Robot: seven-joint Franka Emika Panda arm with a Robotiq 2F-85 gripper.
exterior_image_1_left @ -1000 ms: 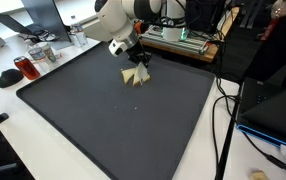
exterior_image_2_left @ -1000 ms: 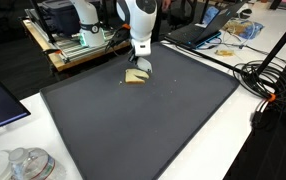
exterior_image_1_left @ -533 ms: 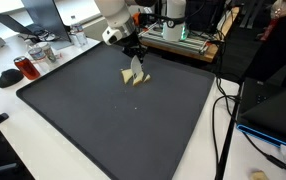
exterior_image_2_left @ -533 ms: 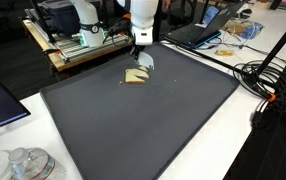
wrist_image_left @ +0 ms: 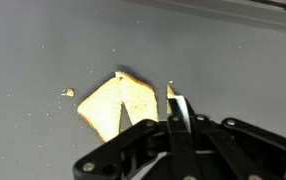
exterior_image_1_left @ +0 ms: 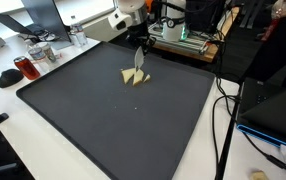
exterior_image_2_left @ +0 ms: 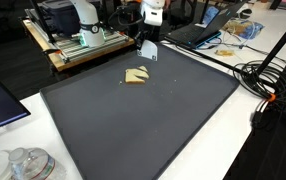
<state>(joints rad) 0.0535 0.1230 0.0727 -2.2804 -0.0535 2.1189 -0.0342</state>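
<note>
My gripper (exterior_image_1_left: 140, 47) (exterior_image_2_left: 146, 38) hangs above the far part of the black mat (exterior_image_1_left: 103, 120) (exterior_image_2_left: 153, 120), shut on a thin pale flat piece (exterior_image_1_left: 137, 63) (exterior_image_2_left: 149, 49) that dangles below the fingers. In the wrist view the gripper (wrist_image_left: 173, 122) shows that piece (wrist_image_left: 179, 108) edge-on between closed jaws. Below it a tan, bread-like slice (exterior_image_1_left: 135, 77) (exterior_image_2_left: 135, 76) (wrist_image_left: 118, 105) lies flat on the mat, apart from the held piece. Small crumbs (wrist_image_left: 68, 93) lie beside it.
A red cup (exterior_image_1_left: 25, 68) and a jar (exterior_image_1_left: 43, 52) stand on the white table next to the mat. Behind the mat is a wooden rack with equipment (exterior_image_1_left: 183, 40) (exterior_image_2_left: 78, 45). Cables (exterior_image_1_left: 223, 110) (exterior_image_2_left: 268, 85), a laptop (exterior_image_2_left: 198, 35) and glass jars (exterior_image_2_left: 23, 162) lie around.
The gripper has risen from just above the slice on the mat and moved toward the far edge, carrying the thin pale piece up with it. The slice stayed put.
</note>
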